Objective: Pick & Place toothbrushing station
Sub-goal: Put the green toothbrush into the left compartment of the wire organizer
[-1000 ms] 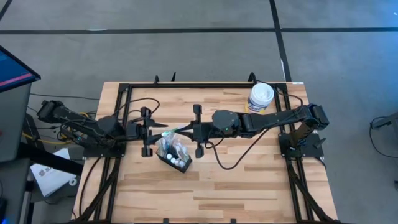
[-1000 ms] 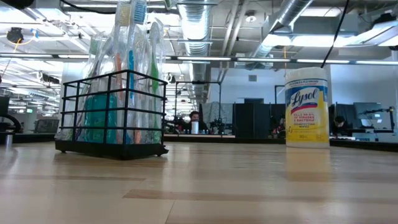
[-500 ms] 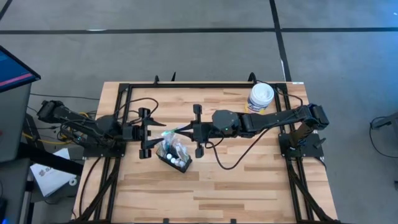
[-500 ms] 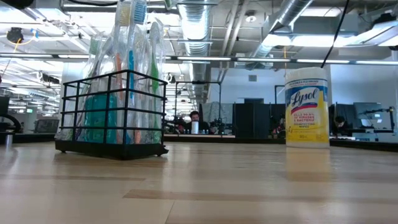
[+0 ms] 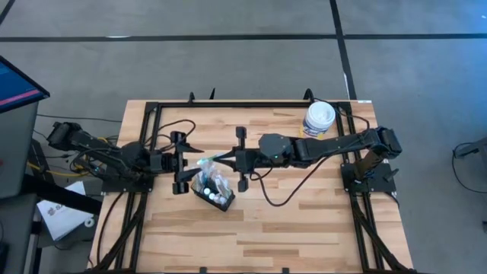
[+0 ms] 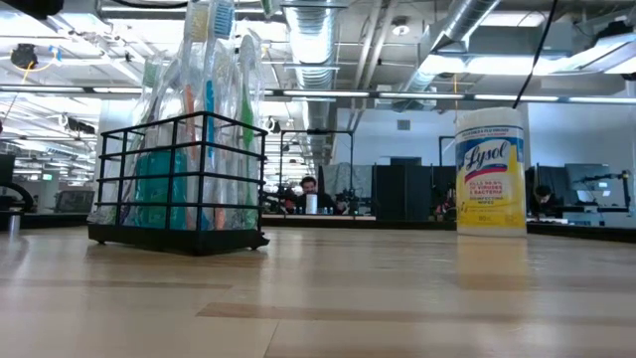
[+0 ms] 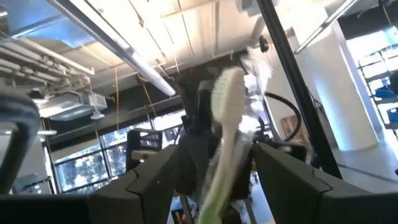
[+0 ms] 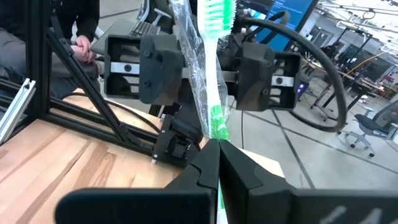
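Observation:
The toothbrushing station [image 5: 214, 190], a black wire holder full of wrapped toothbrushes, stands on its base on the wooden table [image 5: 304, 221]; the low view shows the station [image 6: 179, 179] upright. Just above it, a green-and-white toothbrush in clear wrap [image 5: 209, 161] hangs between my two grippers. My right gripper [image 5: 230, 160] reaches in from the table's right, shut on the brush. My left gripper [image 5: 190, 161] faces it from the left. In the left wrist view the left gripper [image 7: 214, 180] is open, with one finger on each side of the brush's head end [image 7: 229, 93]. My right gripper pinches the wrapped toothbrush by its green handle [image 8: 216, 127] between its two fingertips [image 8: 202, 158]. It comes nearly level from the table's right, along the brush. The brush sticks out past the fingers toward my left gripper, lifted clear above the station.
A yellow wipes canister with a white lid [image 5: 319, 118] stands at the table's far right. It also shows in the low view, where the canister [image 6: 490, 169] is upright. Black frame rails [image 5: 152, 137] run along the table's sides. A seated person's hand [image 8: 81, 46] shows beyond the left arm.
My left hand has tipped slightly where it stands; the toothbrush, the station and my right arm have kept still.

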